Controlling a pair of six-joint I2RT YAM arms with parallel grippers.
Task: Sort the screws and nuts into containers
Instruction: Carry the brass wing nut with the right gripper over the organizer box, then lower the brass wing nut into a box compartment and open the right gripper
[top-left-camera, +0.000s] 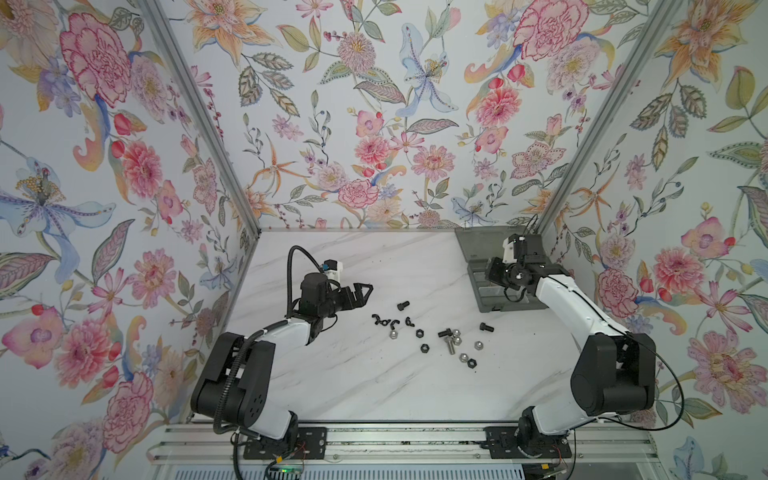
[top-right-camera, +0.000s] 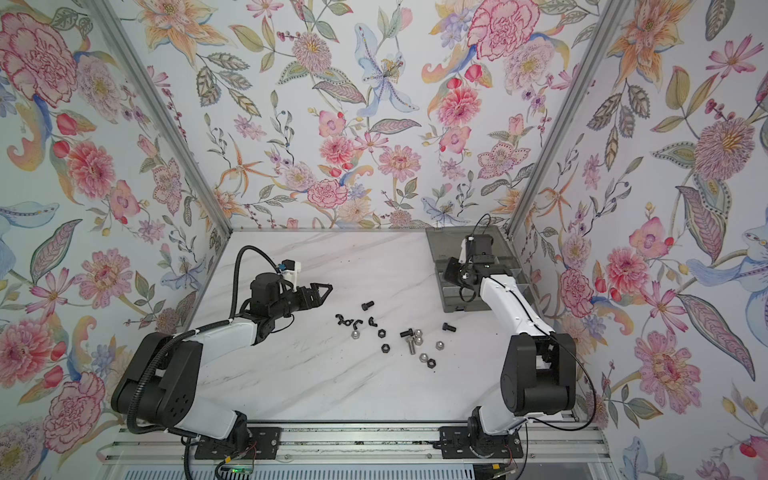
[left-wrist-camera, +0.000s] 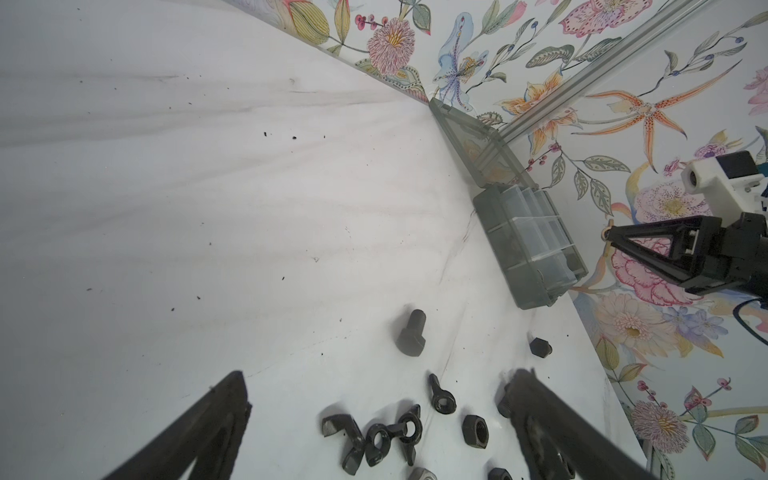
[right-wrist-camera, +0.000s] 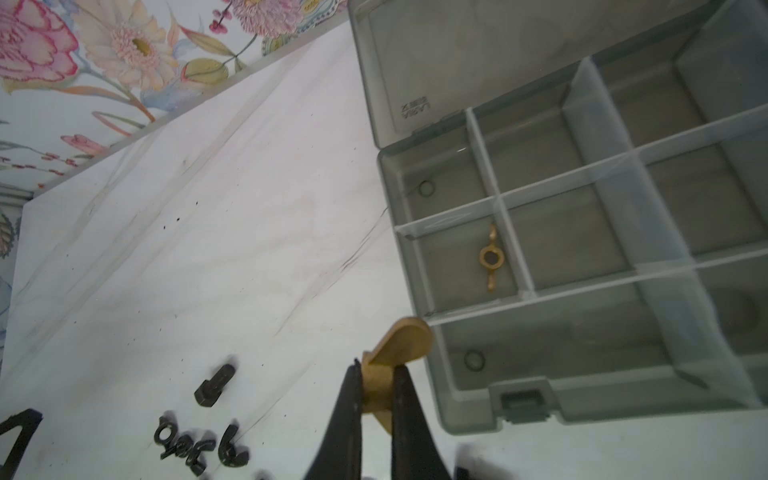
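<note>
Marble table; right fingers pinched a brass wing nut beside the box, likely for dropping in; left fingers apart.

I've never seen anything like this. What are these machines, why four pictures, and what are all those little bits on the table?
These are two robot arms at a white marbled table. Two pictures look down from two cameras overhead; the other two come from small cameras on the arms' wrists. Loose on the table lie black screws, a silver screw, black wing nuts, black hex nuts and silver nuts. In the far right corner sits a grey organiser box, lid open, with one brass wing nut lying in a cell. The right end effector pinches a second brass wing nut close to the box. The left end effector, open and empty, hangs near the black parts.
</note>
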